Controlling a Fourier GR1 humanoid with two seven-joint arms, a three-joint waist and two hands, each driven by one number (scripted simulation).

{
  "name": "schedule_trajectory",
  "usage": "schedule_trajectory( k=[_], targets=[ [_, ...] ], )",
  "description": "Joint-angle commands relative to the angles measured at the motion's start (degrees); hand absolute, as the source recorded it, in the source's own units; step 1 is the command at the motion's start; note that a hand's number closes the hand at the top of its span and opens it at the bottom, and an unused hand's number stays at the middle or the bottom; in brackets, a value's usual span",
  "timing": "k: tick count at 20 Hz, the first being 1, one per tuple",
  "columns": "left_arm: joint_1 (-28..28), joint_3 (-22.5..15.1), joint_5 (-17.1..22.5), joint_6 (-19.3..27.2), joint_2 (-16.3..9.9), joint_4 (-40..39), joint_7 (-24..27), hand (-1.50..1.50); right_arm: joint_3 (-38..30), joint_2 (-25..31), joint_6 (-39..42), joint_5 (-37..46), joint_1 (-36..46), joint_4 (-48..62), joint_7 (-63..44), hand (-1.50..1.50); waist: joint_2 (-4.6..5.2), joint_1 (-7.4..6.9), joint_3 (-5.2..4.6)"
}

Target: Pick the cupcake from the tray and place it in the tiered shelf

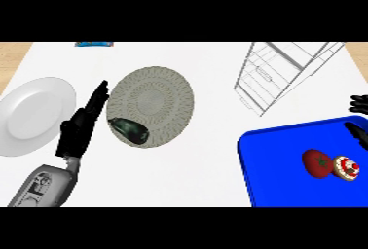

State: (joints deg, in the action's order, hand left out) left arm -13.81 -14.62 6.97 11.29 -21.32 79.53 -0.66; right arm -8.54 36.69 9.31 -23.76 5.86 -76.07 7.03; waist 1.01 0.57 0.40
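Head view
Surface: a white counter (208, 165) fills most of the view; a strip of light wood floor (14, 48) shows at the upper left and right corners.
Far edge: a small blue and white item (95, 44) lies at the counter's top edge, too small to identify.
Tray: a bright blue tray (280, 160) sits at the lower right, running off the right and lower edges.
Cupcake: the cupcake (346, 168) lies on the tray near its right side, tipped so its white and red frosted top faces right; its axis runs roughly left to right.
Neighbour: a red tomato (317, 163) rests just left of the cupcake, touching or nearly so.
Shelf: the wire tiered shelf (284, 73) stands at the upper right, well apart from the cupcake.
Plates: a patterned grey plate (161, 97) sits centre left with a dark eggplant (130, 130) at its lower edge; a plain white plate (32, 114) lies at far left.
Left hand: the left hand (84, 121) stands between the two plates, fingers straight and pointing up, holding nothing.
Right hand: the right hand (358, 104) shows only as dark fingers at the right edge above the tray; I cannot tell how far open it is.
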Motion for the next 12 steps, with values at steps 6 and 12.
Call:
schedule_trajectory(
  k=[6,12],
  targets=[
    [1.20,-2.78,-1.10,1.74,5.74,0.72,1.44,0.00,-11.20,-1.10,10.21,-1.71,2.15,29.76,27.18,-1.50,-0.42,-1.68,-0.04],
    [0.74,-2.01,-1.66,2.10,6.02,0.61,1.20,0.00,-5.71,10.85,29.53,5.06,2.95,33.69,30.03,-1.50,-0.62,-1.61,-0.18]
  ],
)
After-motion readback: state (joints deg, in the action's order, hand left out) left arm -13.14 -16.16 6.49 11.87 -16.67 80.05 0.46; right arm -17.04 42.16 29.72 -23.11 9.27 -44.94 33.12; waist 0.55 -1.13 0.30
